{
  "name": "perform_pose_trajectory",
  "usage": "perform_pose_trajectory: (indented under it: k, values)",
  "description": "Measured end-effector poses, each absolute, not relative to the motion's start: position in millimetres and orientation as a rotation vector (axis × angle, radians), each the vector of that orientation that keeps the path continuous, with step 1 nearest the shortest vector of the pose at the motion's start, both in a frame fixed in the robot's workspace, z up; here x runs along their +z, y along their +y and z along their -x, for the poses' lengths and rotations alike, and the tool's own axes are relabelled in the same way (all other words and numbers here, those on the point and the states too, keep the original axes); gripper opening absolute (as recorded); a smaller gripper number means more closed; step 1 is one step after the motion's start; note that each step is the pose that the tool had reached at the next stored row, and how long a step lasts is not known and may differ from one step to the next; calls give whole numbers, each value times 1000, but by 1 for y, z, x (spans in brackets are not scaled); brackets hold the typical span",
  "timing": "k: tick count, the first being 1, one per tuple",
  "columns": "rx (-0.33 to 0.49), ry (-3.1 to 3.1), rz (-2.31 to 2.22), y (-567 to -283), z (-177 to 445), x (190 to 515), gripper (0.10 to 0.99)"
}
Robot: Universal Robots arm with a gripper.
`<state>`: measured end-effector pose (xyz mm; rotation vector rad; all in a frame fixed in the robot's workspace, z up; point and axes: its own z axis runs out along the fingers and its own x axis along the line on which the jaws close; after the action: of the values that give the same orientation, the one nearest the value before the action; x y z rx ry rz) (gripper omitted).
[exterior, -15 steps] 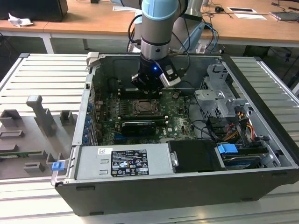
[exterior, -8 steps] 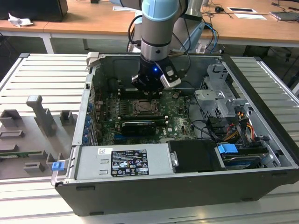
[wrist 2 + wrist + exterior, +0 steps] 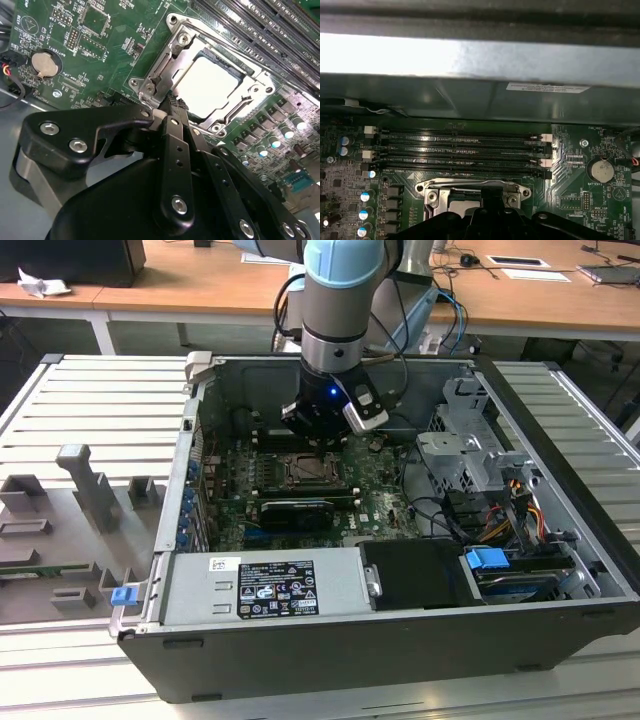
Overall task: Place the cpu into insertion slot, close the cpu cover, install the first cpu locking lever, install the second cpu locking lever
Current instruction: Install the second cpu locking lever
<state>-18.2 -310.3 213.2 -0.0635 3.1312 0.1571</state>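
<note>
cpu sits in the insertion slot on the green board, its cover lying flat around it. the gripper hangs at the slot's edge, jaws pressed together, holding nothing.

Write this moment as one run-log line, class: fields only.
arm: inside computer case | gripper: at cpu cover edge, shut | cpu: seated in insertion slot | cover: lying over socket

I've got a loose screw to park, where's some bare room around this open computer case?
The ribbed grey panel beside the case, on the exterior view's left, is bare above the grey fixtures. Inside, the motherboard is crowded under the tool.
</note>
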Motion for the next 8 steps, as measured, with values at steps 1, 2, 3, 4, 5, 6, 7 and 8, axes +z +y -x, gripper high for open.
perform_pose_trajectory:
  k: [1,2,3,4,5,6,7,8]
  values:
    - [157,3131,64,-311,18,213,106]
    - [157,3131,64,-311,18,213,106]
    - [157,3131,64,-311,18,213,106]
    - [157,3131,64,-312,18,213,106]
    - [157,3131,63,-312,18,214,106]
    - [157,3131,63,-312,18,214,106]
    - [157,3131,63,-312,18,217,106]
    - [157,3131,63,-312,18,219,106]
